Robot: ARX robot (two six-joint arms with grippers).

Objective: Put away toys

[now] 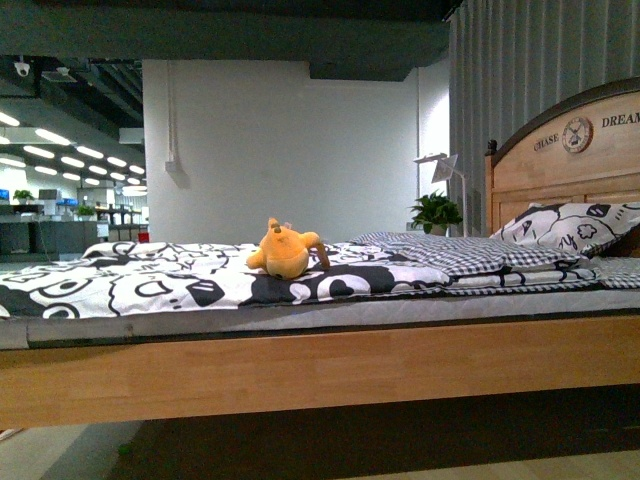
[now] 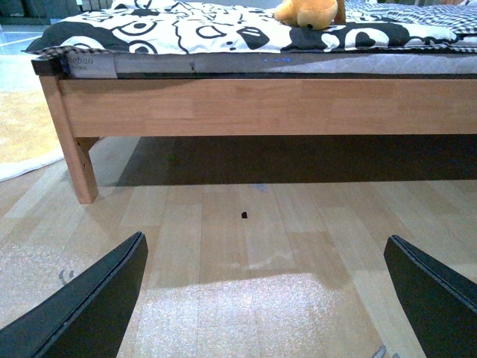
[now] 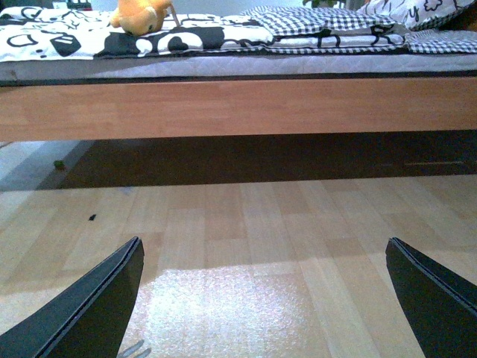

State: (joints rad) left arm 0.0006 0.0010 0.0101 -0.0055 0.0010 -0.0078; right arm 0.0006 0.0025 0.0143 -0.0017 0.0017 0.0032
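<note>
Lying on the black-and-white quilt (image 1: 180,285), middle of the front view, the orange plush toy (image 1: 285,250) waits untouched. Left claw (image 2: 264,239) and right claw (image 3: 264,240) both gape wide and empty, low over the floor (image 2: 223,224), seemingly readied for a grab. The wooden bed rail (image 1: 320,365) rises between them and it; a pillow (image 1: 570,225) lies far right.

- The left end effector (image 2: 264,240) is wide open; its two dark fingers (image 2: 89,313) stand far apart, with nothing between them.
- The right end effector (image 3: 264,242) is wide open in the same way, also empty.
</note>
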